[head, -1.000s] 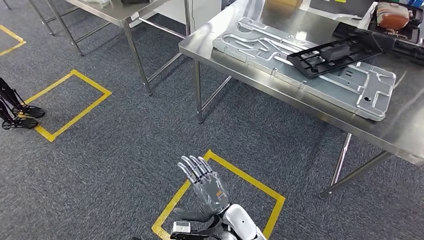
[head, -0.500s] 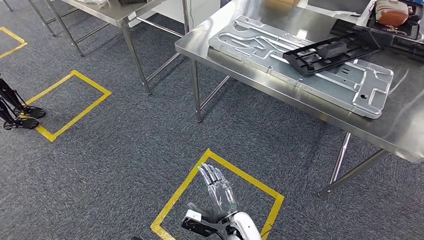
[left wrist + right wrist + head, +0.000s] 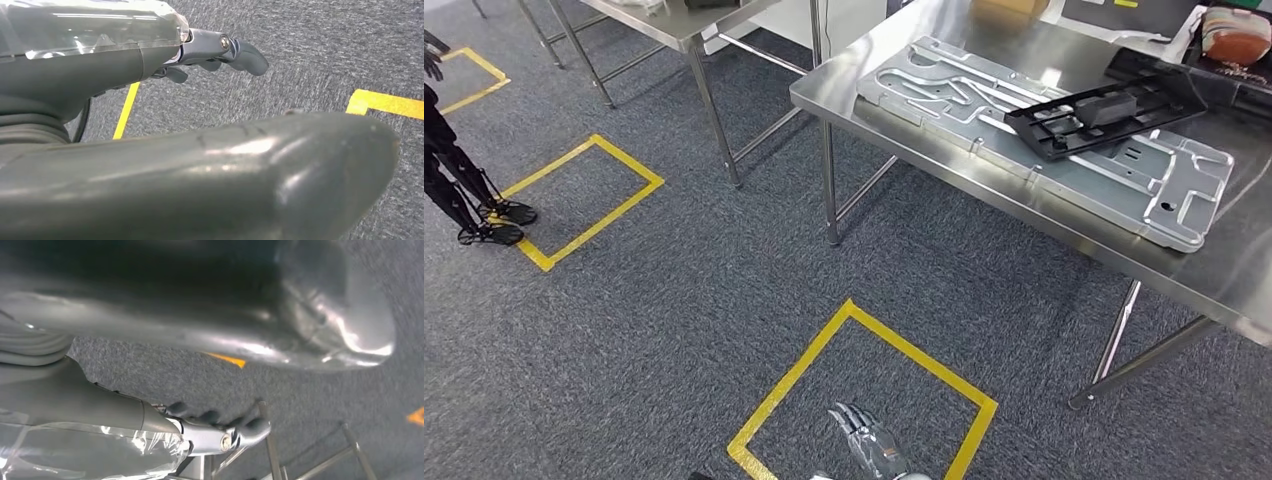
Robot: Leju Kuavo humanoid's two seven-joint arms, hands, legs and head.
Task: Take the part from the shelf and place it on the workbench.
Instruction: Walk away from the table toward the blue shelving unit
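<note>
Steel worktop [image 3: 904, 45] stands at the far right of the head view and carries a broad silver plate [image 3: 944, 80]. The black frame [image 3: 1104, 115], which I take to be the part, lies flat across the plate's far end, with nothing touching it. On the grey carpet [image 3: 674, 300] in front of it is a yellow square [image 3: 794, 385] of tape. Low inside that square one hand [image 3: 869, 452] shows with its fingers apart and nothing in them; I cannot tell which arm it belongs to. The left hand [image 3: 165, 60] hangs over the carpet with its fingers loosely extended and is empty. The right hand [image 3: 190, 432] is likewise slack and empty, and thin steel legs show beyond it. With both hands free and well apart from the worktop, and the frame already resting up there, the placing step looks done, so this reads as the close of the task rather than its start. If that is right, the next move asks for little: keep both arms low and away from the worktop's edge and legs so nothing knocks the frame off the plate. If another part is wanted, the robot would have to turn toward the shelf. I cannot place the shelf from here. It would then need to bring an open hand level with the part before closing on it.
</note>
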